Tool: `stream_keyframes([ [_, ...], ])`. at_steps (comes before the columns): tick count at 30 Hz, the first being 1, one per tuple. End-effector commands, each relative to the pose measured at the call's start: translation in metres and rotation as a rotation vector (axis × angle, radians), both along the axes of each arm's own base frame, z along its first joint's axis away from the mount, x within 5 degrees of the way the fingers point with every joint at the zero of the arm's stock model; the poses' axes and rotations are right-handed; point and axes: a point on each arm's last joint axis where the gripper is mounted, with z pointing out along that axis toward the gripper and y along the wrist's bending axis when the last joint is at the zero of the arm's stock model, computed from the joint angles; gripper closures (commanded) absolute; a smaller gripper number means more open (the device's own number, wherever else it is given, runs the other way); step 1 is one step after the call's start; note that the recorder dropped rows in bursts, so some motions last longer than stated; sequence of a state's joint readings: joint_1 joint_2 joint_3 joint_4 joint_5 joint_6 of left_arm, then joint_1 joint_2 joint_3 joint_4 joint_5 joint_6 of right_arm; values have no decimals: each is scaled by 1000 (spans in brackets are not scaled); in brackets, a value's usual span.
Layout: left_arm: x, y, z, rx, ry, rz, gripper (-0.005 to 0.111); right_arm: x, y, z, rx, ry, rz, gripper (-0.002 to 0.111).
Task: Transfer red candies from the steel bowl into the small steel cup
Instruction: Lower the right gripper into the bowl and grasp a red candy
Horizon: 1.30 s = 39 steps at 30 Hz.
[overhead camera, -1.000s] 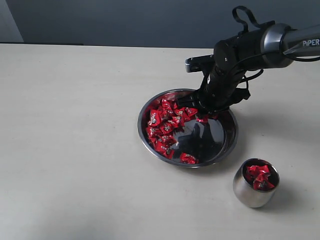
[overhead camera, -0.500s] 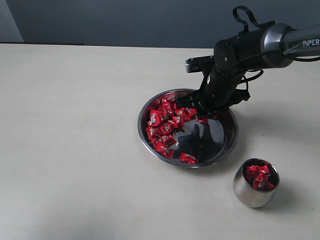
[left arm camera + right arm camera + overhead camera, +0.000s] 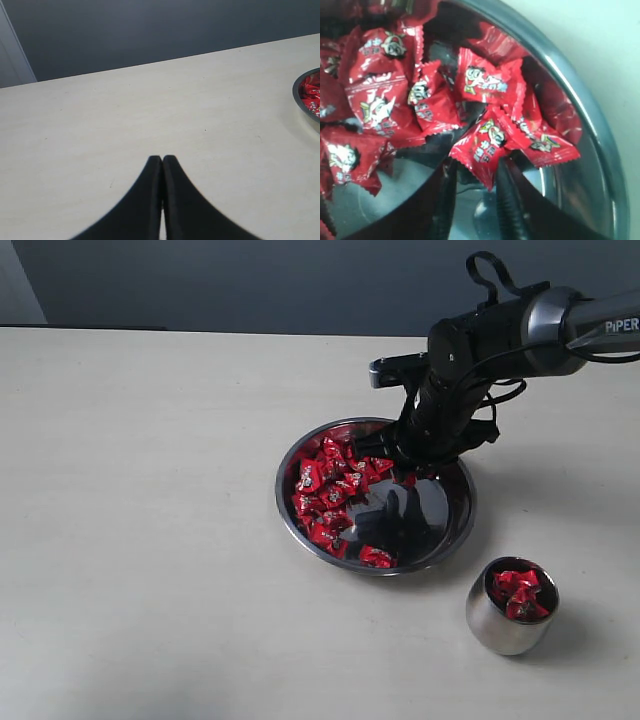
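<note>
The bowl sits on the surface, candies piled in its left half; the cup, candies inside, stands at its front right.

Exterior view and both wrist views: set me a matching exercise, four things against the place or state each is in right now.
Things:
1. bowl
2. cup
3. left gripper
4. right gripper

Places or states:
a. shut with nothing in it, over the table, off to one side of the bowl
b. standing apart from the bowl, with a few red candies showing at its mouth
c. candies heaped on one side, shiny bottom showing on the other
d. down in the bowl, closed on one candy

Pairs: 1-c, 2-b, 3-a, 4-d
</note>
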<state>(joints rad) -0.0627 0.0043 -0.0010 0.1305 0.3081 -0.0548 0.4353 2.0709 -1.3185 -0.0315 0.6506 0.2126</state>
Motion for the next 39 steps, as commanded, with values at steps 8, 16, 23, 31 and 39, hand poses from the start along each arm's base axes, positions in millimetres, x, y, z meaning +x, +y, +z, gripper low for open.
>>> stream_keyframes([
  [8,0,0,1,-4,-10,-8,106,2,-1,0,-5,-8,7,81],
  [16,0,0,1,-4,-10,-8,106,3,-1,-6,-5,-7,8,81],
  [23,0,0,1,-4,-10,-8,106,5,0,-7,1,-20,8,84],
  [31,0,0,1,-4,-10,-8,106,5,1,-25,-2,18,-2,86],
  [39,0,0,1,-4,-10,-8,106,4,1,-25,-4,22,-2,109],
])
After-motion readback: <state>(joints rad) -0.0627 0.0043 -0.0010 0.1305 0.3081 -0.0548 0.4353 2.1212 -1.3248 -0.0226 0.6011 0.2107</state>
